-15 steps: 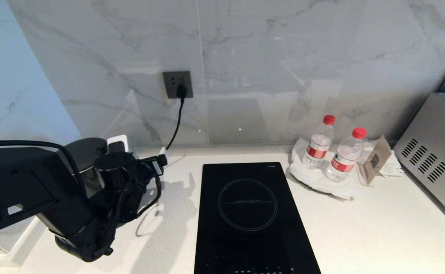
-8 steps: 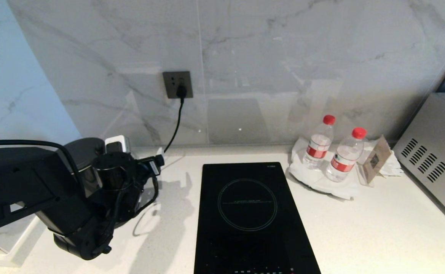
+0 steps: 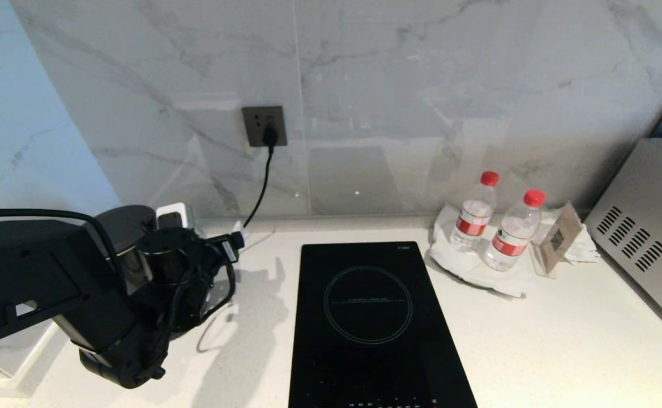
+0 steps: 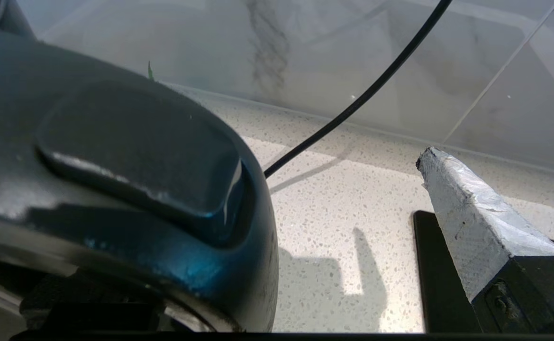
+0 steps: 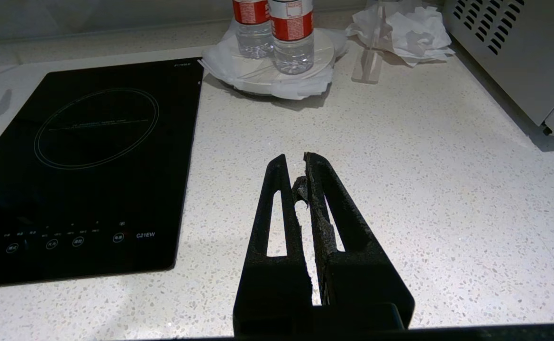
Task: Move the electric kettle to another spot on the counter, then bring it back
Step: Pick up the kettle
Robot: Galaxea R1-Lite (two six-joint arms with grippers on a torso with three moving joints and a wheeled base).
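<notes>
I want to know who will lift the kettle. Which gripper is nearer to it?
Left. The left gripper is open at the kettle; the right gripper is shut over the counter beside the hob.

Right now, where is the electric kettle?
In the head view the electric kettle stands far left on the counter, left of the black hob, partly hidden behind the left arm.

Kettle (image 3: 124, 226) stands on counter (image 3: 534, 340) left of hob (image 3: 370, 323).

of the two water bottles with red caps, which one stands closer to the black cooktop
The left bottle, the one farther from the silver appliance. It stands nearer the cooktop and slightly farther back toward the wall than the right bottle.
</notes>
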